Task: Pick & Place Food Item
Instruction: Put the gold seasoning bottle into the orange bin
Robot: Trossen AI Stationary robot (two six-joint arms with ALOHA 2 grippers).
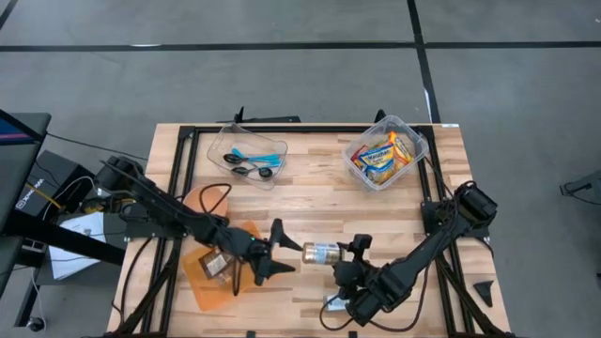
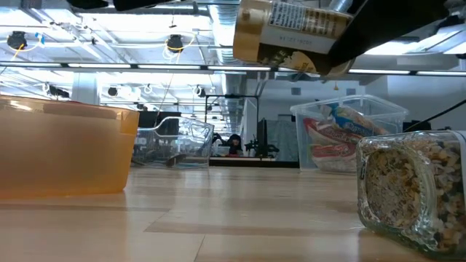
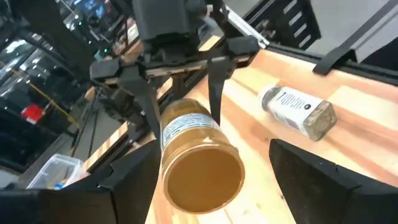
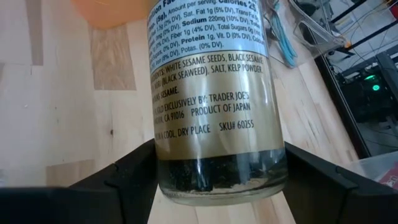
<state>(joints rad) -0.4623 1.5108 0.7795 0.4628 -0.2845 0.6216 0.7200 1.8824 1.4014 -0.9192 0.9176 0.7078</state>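
A glass jar of seeds with a gold label and gold lid (image 1: pixel 322 252) hangs level above the table's near middle, in my right gripper (image 1: pixel 346 252), which is shut on it. My left gripper (image 1: pixel 280 249) is open just left of the jar's lid end. In the left wrist view its fingers (image 3: pixel 127 183) stand on either side of the lid (image 3: pixel 202 174) without touching. A brown packet (image 1: pixel 216 266) lies in the orange container (image 1: pixel 202 282). A second jar (image 1: pixel 335 302) lies on its side on the table under my right arm. My right gripper pinches the jar's glass bottom end (image 4: pixel 217 177) between its two fingers (image 4: pixel 311 183), one on each side. The fingers come from the table's right and lie along the jar. The jar is about level, lid end toward my left gripper, lifted well clear of the table (image 2: pixel 291 29).
A clear bin of snack packets (image 1: pixel 385 155) stands at the far right, and a clear bin with blue and black items (image 1: pixel 249 155) at the far left. The table's black frame rails (image 1: pixel 183 169) run along both sides. Bare wood lies between the bins and the grippers.
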